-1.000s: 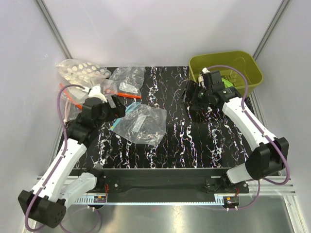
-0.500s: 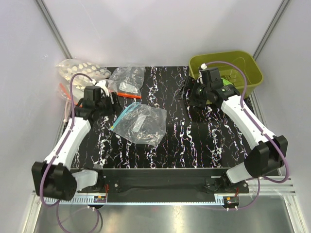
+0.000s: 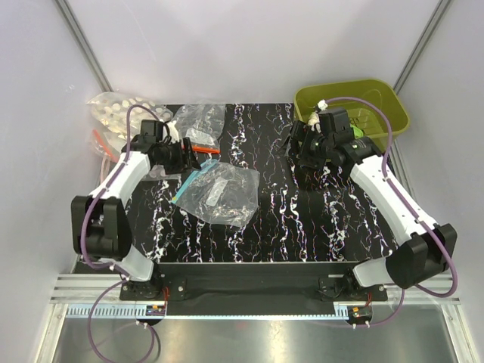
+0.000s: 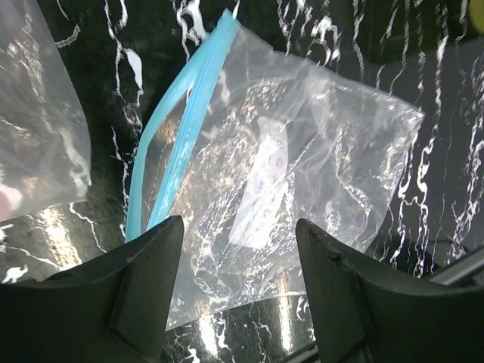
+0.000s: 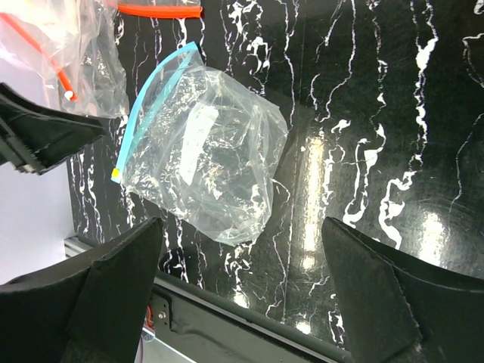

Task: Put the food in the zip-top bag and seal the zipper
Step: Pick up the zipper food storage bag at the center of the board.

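The zip-top bag (image 3: 221, 193) lies flat and empty on the black marbled table, left of centre. Its teal zipper (image 3: 189, 180) is along its left edge. The bag also shows in the left wrist view (image 4: 295, 174) with the zipper (image 4: 184, 128), and in the right wrist view (image 5: 204, 162). My left gripper (image 3: 190, 159) is open and empty just behind the bag's zipper end. My right gripper (image 3: 296, 146) is open and empty above the table, beside the green bin (image 3: 378, 94). Of the food, only a green piece (image 3: 355, 131) shows in the bin; the rest is hidden by the right arm.
A clear bag with a red-orange strip (image 3: 198, 127) lies at the back left, its strip also in the right wrist view (image 5: 159, 10). A bag of white round pieces (image 3: 121, 112) sits in the far left corner. The table's front edge (image 5: 227, 318) is near.
The left arm has moved back and to the right, and its gripper has turned right to the bag's zipper end. The right gripper has shifted slightly. The bag has not moved.
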Robot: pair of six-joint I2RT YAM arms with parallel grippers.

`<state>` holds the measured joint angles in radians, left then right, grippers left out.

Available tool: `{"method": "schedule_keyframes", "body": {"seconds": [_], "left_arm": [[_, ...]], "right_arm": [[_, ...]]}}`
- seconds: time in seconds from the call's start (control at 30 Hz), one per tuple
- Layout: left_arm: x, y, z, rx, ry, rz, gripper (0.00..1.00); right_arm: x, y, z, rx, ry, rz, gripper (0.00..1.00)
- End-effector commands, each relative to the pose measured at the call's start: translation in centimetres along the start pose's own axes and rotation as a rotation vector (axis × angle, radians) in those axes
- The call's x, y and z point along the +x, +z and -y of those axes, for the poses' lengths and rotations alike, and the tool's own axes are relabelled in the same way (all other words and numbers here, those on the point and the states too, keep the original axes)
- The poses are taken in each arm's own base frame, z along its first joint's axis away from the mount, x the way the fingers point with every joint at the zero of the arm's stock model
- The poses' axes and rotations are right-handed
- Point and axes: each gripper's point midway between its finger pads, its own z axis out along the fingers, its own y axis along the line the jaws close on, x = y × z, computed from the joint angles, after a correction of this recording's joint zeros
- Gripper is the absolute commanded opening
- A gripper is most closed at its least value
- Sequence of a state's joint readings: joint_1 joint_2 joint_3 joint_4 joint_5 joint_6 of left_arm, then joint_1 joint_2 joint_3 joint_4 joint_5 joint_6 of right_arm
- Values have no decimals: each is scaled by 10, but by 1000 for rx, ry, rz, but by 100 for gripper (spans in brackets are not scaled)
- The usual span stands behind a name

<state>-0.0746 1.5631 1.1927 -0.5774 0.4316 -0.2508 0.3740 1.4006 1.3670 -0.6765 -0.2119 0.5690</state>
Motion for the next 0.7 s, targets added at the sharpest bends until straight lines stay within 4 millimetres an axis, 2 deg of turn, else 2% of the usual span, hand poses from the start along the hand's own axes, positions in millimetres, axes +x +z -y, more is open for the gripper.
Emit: {"method": "schedule_keyframes", "body": {"seconds": [0.0, 0.13, 0.23, 0.47, 0.5, 0.53, 0.6, 0.67], "left_arm": [[-10, 2, 6, 33, 12, -7, 67], [-9, 15, -6, 1, 12, -42, 69], [-1, 32, -22, -45, 1, -86, 69], [10, 51, -43, -105, -46, -126, 71], [13, 53, -42, -94, -51, -138, 67], [15, 55, -41, -82, -51, -149, 55], [19, 55, -34, -44, -63, -164, 43], [17, 49, -26, -16, -55, -143, 26]], "right_arm": [[-6, -12, -5, -9, -41, 51, 93], [-6, -14, -4, -9, -41, 56, 94], [-6, -16, -5, -12, -40, 68, 94], [-5, -16, -3, -7, -42, 69, 95], [-5, -16, -2, -4, -45, 68, 95], [-5, -15, -2, -3, -46, 66, 95], [-4, -14, 0, 4, -48, 64, 95], [-4, -13, 1, 6, -46, 62, 95]]}}
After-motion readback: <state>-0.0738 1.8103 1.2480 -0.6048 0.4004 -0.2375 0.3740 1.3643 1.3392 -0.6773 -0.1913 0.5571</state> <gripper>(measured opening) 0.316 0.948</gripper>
